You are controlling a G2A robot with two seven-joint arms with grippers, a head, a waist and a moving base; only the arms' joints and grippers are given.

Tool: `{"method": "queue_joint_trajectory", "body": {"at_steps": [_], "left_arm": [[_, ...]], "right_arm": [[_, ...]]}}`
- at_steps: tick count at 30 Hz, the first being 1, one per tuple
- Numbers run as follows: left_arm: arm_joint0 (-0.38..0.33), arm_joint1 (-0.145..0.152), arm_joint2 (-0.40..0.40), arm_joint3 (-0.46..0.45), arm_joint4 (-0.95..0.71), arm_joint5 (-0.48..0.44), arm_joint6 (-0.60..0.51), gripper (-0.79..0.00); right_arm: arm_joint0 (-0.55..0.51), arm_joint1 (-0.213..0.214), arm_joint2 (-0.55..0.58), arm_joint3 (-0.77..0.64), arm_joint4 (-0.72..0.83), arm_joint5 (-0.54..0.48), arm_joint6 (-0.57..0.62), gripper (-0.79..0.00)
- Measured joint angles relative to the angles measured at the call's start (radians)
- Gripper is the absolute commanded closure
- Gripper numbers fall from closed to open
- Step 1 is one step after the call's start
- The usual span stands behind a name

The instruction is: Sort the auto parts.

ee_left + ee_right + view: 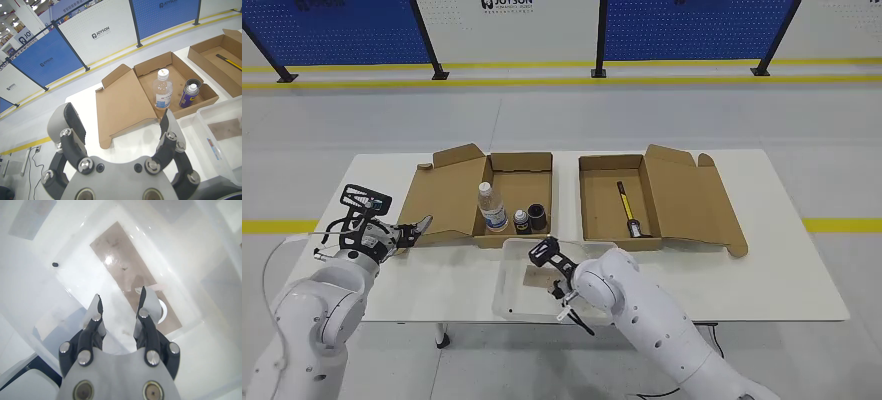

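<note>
**Desk, left end.** The left claw hangs above the white desk, just beside the front corner of the left carton's opened flap. Its fingers are spread wide apart with nothing between them.

**Left carton.** The left carton lies open, its lid folded flat toward the left. Three items stand upright in its tray:
- A clear bottle with a white cap, at the tray's left side.
- A spray can, blue with a white cap, near the front wall.
- A black cylinder, open at the top, just beside the can on its far right side.

Whether the can and the cylinder touch cannot be told.

**Centre front.** A clear bin sits at the desk's near edge, in front of the gap between the two cartons. The right claw is lowered inside it, its fingers apart and holding nothing. A white round part lies on the bin floor, partly hidden behind one finger, so what it is cannot be made out. A small black piece lies well apart from it on the floor. A brown patch shows on the floor ahead of the fingertips.

**Right carton.** The right carton lies open, its lid folded toward the right. A yellow-and-black tool, long and thin, lies flat in its tray.
</note>
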Motion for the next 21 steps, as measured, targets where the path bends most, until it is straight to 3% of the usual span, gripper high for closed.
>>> {"method": "queue_joint_trajectory", "body": {"at_steps": [21], "left_arm": [[0.000, 0.000, 0.000, 0.000, 0.000, 0.000, 0.000, -0.785]], "right_arm": [[0.024, 0.008, 0.026, 0.053, -0.123, 0.025, 0.017, -0.369]]}}
